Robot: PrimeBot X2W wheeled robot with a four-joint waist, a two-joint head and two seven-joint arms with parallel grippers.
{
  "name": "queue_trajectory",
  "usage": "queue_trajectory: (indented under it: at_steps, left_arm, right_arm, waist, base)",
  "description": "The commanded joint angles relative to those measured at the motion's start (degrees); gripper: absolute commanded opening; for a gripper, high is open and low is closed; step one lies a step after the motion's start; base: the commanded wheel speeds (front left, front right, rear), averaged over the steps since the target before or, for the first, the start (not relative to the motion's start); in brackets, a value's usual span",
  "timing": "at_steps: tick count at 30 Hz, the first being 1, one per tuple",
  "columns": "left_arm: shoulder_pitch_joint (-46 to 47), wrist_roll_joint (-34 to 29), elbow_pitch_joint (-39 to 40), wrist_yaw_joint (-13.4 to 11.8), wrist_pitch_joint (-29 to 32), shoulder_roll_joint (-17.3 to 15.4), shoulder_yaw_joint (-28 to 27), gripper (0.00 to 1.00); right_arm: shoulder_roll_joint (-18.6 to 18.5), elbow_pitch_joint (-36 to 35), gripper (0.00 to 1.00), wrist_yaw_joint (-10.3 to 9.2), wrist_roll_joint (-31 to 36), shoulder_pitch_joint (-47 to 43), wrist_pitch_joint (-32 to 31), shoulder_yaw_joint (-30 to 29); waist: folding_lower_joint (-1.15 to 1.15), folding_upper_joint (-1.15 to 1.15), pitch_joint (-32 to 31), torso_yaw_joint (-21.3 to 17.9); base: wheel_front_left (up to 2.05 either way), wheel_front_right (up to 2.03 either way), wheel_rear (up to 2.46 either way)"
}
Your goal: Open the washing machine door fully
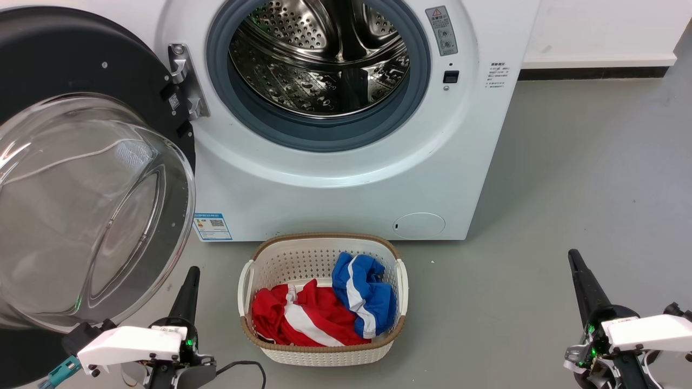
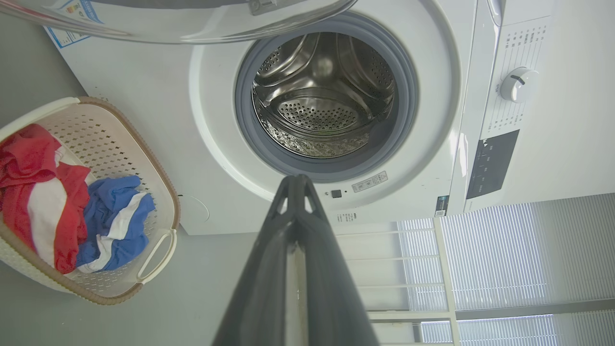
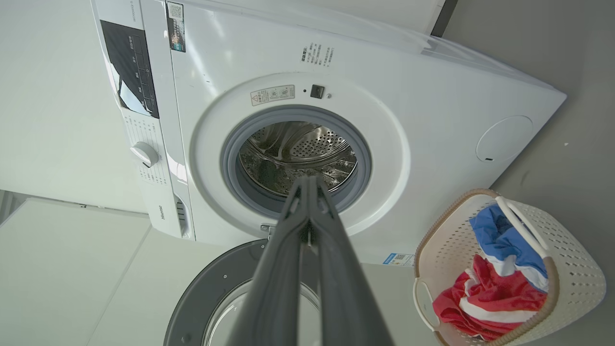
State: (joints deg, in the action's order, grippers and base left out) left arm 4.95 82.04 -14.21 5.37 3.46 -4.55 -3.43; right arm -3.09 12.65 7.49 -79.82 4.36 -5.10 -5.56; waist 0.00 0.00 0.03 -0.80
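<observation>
Head view: our left gripper (image 1: 192,275) and right gripper (image 1: 576,262) sit low, fingers pressed together, empty. Beside the left one, the washing machine door (image 1: 130,75) hangs wide from the washing machine's (image 1: 346,189) left edge — we judge it stiff, heavy, its glass (image 1: 81,216) slippery — push the black rim (image 1: 48,21).

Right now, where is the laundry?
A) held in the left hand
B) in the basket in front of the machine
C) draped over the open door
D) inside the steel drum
B: the red and white garment and the blue and white garment lie in the laundry basket before the washing machine, whose drum looks empty.
</observation>
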Motion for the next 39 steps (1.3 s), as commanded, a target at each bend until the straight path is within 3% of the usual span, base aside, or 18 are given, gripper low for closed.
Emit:
queue_trajectory:
  at_steps: [1, 28, 39]
  left_arm:
    - [1.06, 0.98, 0.35, 0.37, 0.4, 0.28, -0.39, 0.0]
    - [1.55, 10.37, 0.21, 2.3, 3.28, 1.81, -3.41, 0.0]
    - [1.51, 10.33, 0.21, 2.28, 3.33, 1.83, -3.39, 0.0]
  right_arm:
    - [0.14, -0.03, 0.0, 0.0, -1.21, 0.94, -0.27, -0.2]
    - [0.31, 1.46, 0.0, 0.0, -12.63, 2.23, -1.51, -1.09]
    - [0.3, 1.47, 0.0, 0.0, -12.62, 2.19, -1.53, -1.09]
  waist:
    - [0.0, 0.0, 0.01, 0.04]
    - [0.0, 0.0, 0.14, 0.78]
    - [0.0, 0.0, 0.15, 0.8]
  base:
    - [0.0, 0.0, 0.0]
    - [0.0, 0.0, 0.0]
    - [0.0, 0.0, 0.0]
